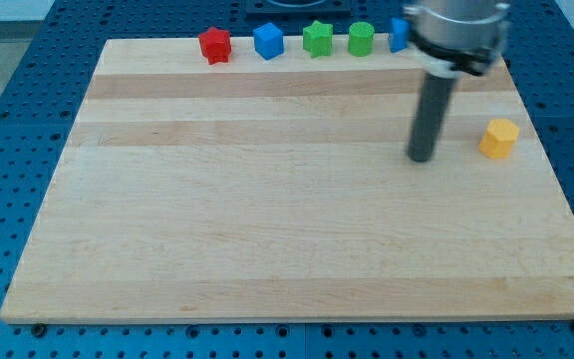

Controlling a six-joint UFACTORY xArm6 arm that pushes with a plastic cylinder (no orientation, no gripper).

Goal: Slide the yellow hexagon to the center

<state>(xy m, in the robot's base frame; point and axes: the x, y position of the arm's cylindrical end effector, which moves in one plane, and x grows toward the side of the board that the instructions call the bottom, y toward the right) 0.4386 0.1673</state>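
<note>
The yellow hexagon lies near the board's right edge, a little above mid-height. My tip rests on the board to the left of it and slightly lower, with a clear gap between them. The rod rises from the tip to the arm's grey body at the view's top right.
Along the board's top edge stand a red block, a blue block, a green star-like block, a green round block and a second blue block partly hidden by the arm. The wooden board lies on a blue perforated table.
</note>
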